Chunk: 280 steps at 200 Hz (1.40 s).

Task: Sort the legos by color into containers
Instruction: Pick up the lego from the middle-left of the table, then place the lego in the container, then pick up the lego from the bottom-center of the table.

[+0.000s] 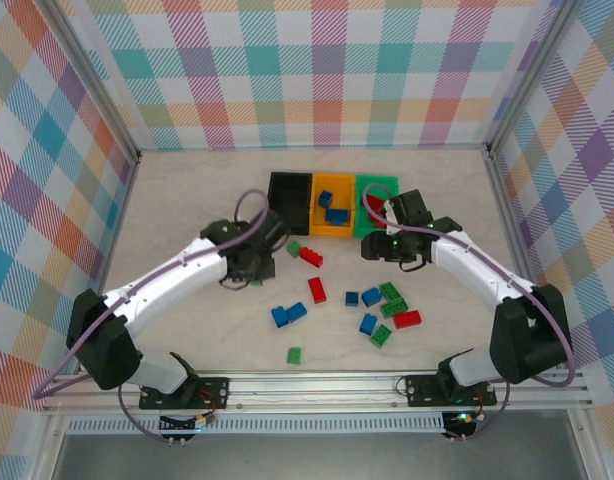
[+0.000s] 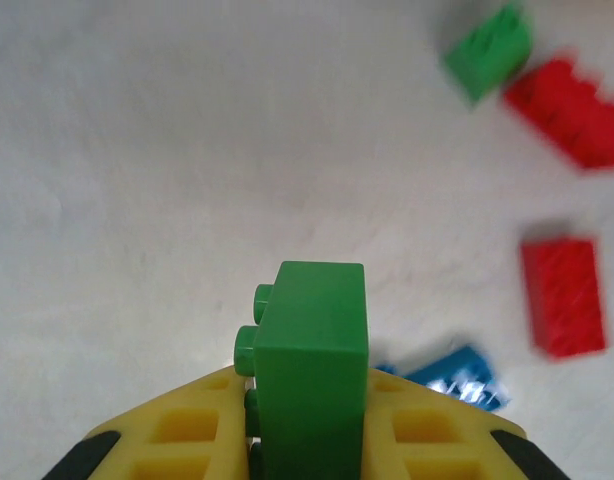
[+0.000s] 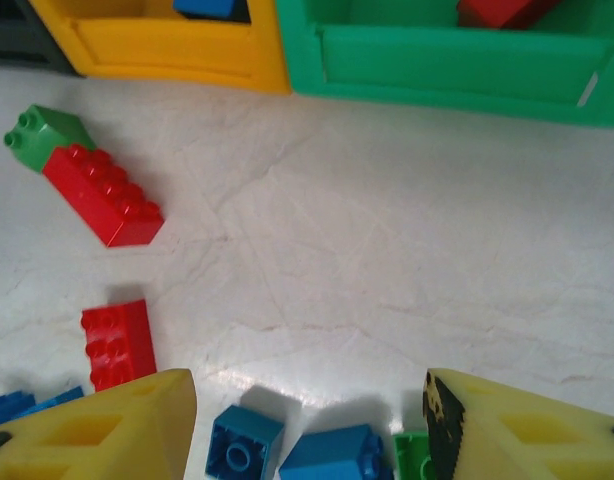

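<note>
My left gripper (image 1: 249,268) is shut on a green lego (image 2: 312,360), held upright between the yellow fingers (image 2: 187,430) above the table. My right gripper (image 1: 383,246) hangs open and empty (image 3: 307,390) over two blue legos (image 3: 332,455) and a green one (image 3: 412,455). The containers stand in a row at the back: black (image 1: 287,200), orange (image 1: 332,236) with blue legos (image 1: 333,206) inside, and green (image 1: 377,180) holding a red lego (image 3: 502,10). Loose red (image 1: 317,290), blue (image 1: 287,313) and green (image 1: 294,355) legos lie on the table.
A red lego (image 3: 102,195) touches a green one (image 3: 42,135) in front of the orange bin (image 3: 167,45). More bricks cluster at the centre right (image 1: 392,300). Metal frame rails (image 1: 317,380) run along the near edge, and checkered walls enclose the table.
</note>
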Tool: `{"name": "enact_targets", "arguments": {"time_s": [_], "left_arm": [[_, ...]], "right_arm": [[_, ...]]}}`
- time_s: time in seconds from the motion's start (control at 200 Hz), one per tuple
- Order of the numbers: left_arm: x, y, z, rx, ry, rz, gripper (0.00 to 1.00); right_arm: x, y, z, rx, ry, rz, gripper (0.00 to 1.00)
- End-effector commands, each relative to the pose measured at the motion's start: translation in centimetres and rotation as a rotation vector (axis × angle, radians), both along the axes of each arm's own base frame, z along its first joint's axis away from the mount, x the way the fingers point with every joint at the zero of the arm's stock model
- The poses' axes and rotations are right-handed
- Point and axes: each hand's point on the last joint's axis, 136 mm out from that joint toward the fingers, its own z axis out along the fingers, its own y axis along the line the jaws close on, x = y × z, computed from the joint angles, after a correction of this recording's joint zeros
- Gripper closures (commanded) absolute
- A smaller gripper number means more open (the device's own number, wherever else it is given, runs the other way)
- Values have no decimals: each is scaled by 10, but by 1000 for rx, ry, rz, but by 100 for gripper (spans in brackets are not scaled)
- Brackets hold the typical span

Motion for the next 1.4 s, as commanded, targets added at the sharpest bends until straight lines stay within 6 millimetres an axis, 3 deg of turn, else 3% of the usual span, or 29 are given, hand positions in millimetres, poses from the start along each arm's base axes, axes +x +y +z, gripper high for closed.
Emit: {"name": "enact_targets", "arguments": {"time_s": [0.0, 0.085, 0.205, 0.39, 0.585, 0.67, 0.75, 0.92, 1.03, 1.115, 1.395], "left_arm": [[47, -17, 19, -41, -45, -98, 79], [83, -34, 26, -55, -57, -143, 75], [131, -54, 13, -24, -36, -183, 73], [197, -51, -19, 39, -4, -136, 77], [235, -44, -27, -20, -20, -98, 76], [240, -43, -27, -76, -17, -83, 60], [236, -52, -25, -145, 6, -112, 49], [211, -57, 2, -193, 7, -157, 42], [182, -64, 28, -242, -52, -200, 41], [153, -69, 35, -291, -83, -232, 41], [55, -69, 7, -427, -160, -291, 41]], "right_arm": [[-23, 8, 1, 62, 46, 20, 37], [-40, 9, -4, 63, 67, 35, 37], [-61, 8, -10, 71, 88, 33, 37], [-89, 4, -15, 86, 111, 28, 37], [-108, 0, -14, 99, 123, 25, 37], [-113, -1, -13, 101, 127, 25, 37], [-117, -3, -14, 98, 136, 23, 37], [-133, -1, -15, 106, 180, 42, 37], [-148, 4, -15, 120, 234, 39, 37], [-159, -3, -24, 82, 301, -20, 37], [-184, -15, -38, -26, 391, -93, 37]]}}
